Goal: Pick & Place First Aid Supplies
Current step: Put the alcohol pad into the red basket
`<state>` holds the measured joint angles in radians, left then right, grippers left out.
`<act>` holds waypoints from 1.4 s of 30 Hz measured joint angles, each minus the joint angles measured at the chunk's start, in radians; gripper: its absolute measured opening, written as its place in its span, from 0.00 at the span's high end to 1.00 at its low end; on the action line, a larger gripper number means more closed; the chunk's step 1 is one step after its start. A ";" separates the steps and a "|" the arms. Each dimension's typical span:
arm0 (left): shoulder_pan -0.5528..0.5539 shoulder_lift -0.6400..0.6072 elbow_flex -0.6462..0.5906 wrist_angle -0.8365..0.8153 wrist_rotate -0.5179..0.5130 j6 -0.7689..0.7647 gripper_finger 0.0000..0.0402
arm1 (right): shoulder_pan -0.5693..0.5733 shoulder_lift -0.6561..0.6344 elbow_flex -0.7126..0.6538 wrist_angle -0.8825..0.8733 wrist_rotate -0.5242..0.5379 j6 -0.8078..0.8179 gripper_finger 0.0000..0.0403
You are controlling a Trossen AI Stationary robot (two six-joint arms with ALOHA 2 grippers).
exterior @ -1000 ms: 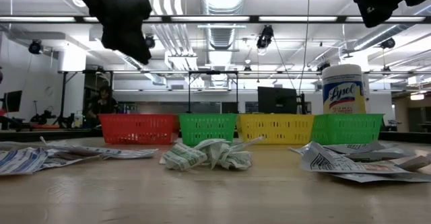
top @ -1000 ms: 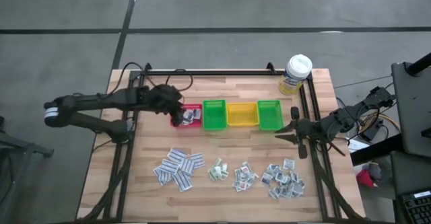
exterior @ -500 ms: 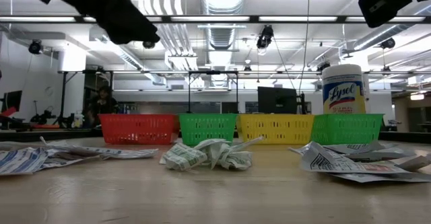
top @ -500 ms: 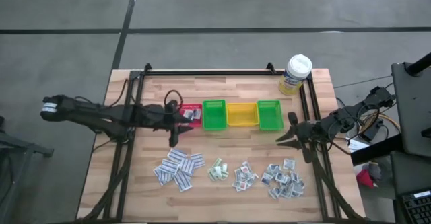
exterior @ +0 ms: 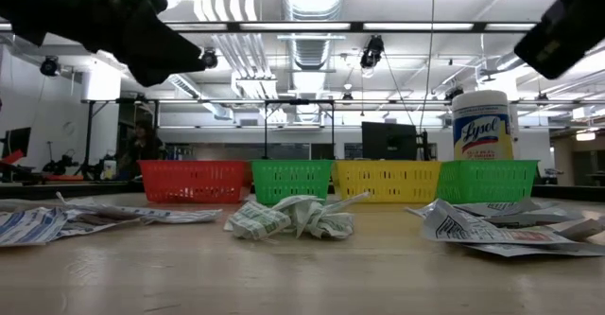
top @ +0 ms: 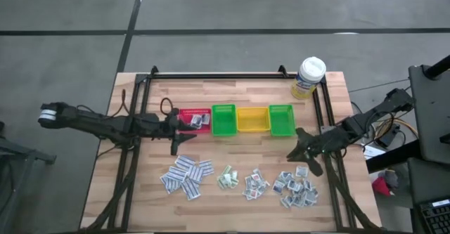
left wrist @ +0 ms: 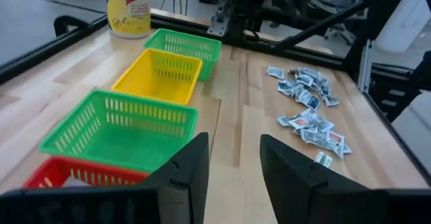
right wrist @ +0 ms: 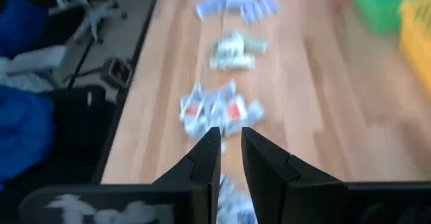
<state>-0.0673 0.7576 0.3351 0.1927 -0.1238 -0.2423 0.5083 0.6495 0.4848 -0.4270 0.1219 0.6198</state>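
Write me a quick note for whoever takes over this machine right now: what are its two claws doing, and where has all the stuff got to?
Left gripper: open, empty, near the small red plastic bin.
Right gripper: narrow gap between its fingers, empty, over the right-hand pile.
Done: a few small white paper packets lie in the red bin.
Left: four piles of packets on the wooden table; the green bin, yellow bin and second green bin look empty.

**Bins and a wipes canister on the table**

Four small plastic bins stand in a row on the wooden table (top: pixel 140 192): a red bin (top: pixel 195 112), a green bin (top: pixel 223 119), a yellow bin (top: pixel 252 119), another green bin (top: pixel 280 119). Beyond that last bin, near the table's corner, stands a white-capped Lysol canister (top: pixel 308 77) with a yellow label. A person (exterior: pixel 142 145) shows far behind the red bin.
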 joint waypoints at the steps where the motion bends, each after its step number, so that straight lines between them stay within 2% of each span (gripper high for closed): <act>1: 0.000 -0.009 -0.008 -0.001 0.000 -0.003 0.69 | 0.000 0.016 0.009 -0.029 -0.011 0.030 0.85; 11: 0.000 -0.052 -0.052 0.017 0.000 -0.004 0.69 | 0.006 0.209 0.096 -0.271 -0.153 0.245 0.85; 24: 0.000 -0.054 -0.061 0.017 0.000 -0.002 0.69 | 0.006 0.378 0.100 -0.328 -0.270 0.367 0.85; 37: 0.000 -0.053 -0.061 0.017 0.000 0.001 0.69 | 0.006 0.413 0.099 -0.344 -0.291 0.376 0.67; 42: 0.000 -0.053 -0.061 0.017 0.000 0.001 0.69 | 0.006 0.433 0.085 -0.349 -0.280 0.376 0.65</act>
<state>-0.0673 0.7044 0.2737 0.2092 -0.1238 -0.2417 0.5148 1.0829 0.5698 -0.7760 -0.1581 0.9958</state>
